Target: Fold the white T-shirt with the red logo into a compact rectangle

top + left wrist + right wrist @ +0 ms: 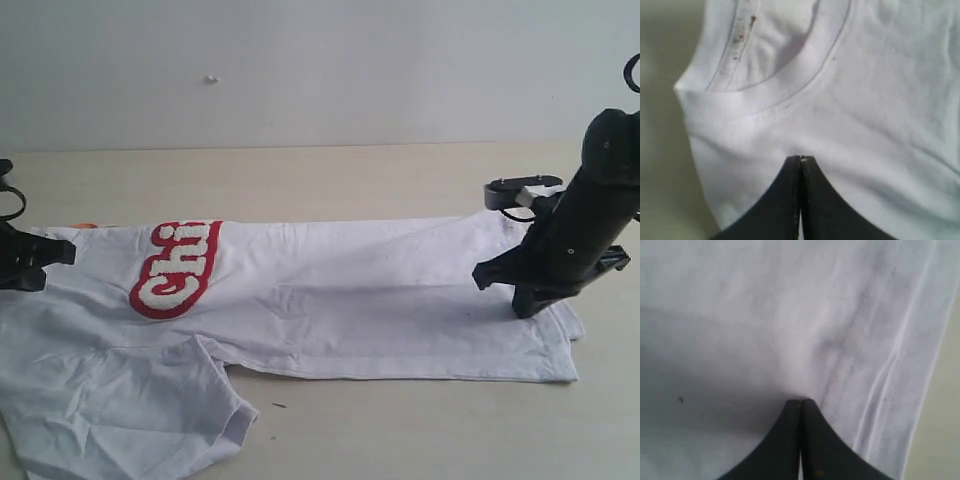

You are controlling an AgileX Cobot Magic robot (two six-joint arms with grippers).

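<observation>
We are seeing the left gripper (801, 159) with its two black jaws pressed flat together, no gap between them, and its tips are hovering above the cloth just beside the ribbed collar (790, 95); we cannot tell whether any fabric is caught between them. The right gripper (801, 401) is closed just as tightly, its tips are meeting the cloth where a small ridge is rising, near the stitched hem (900, 355), and again we cannot tell whether a pinch of cloth is held. Taking the exterior view as a clock face, the left gripper is sitting at 9 o'clock and the right gripper at 3 o'clock, at opposite ends of the white T-shirt (380, 290). The shirt is lying flat and lengthwise across the pale table (400, 180), doubled over along its far edge, so that the red logo (175, 268) is showing only the white letters "Chi" and is running off the fold toward 12 o'clock. The logo is lying toward 9 o'clock of the shirt's middle, near the left gripper. One short sleeve (150, 410) is spreading out toward 7 o'clock, and a sliver of orange neck tag (85, 226) is peeking out at the collar end.
</observation>
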